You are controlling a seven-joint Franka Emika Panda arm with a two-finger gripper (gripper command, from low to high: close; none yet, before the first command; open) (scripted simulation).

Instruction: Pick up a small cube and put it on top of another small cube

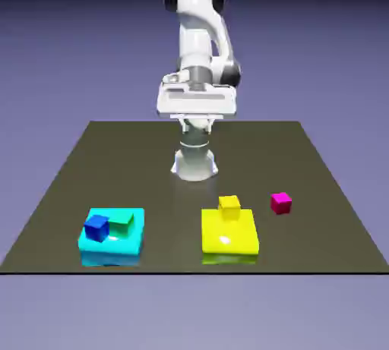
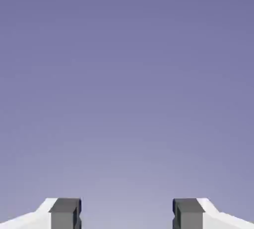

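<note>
The small magenta cube (image 1: 281,203) lies alone on the dark table, toward the exterior view's right. Just to its left a small yellow cube (image 1: 229,205) sits on the back edge of a large flat yellow block (image 1: 229,236). My gripper (image 1: 196,115) hangs high above the table's far side, close to the robot's base and well away from every cube. In the hand view only the plain backdrop shows. The gripper (image 2: 126,214) is open there, its two grey fingertips (image 2: 65,214) wide apart with nothing between them.
At the exterior view's left, a large flat cyan block (image 1: 114,244) carries a blue cube (image 1: 96,227) and a green cube (image 1: 121,223). The table's front edge (image 1: 190,272) runs just below both large blocks.
</note>
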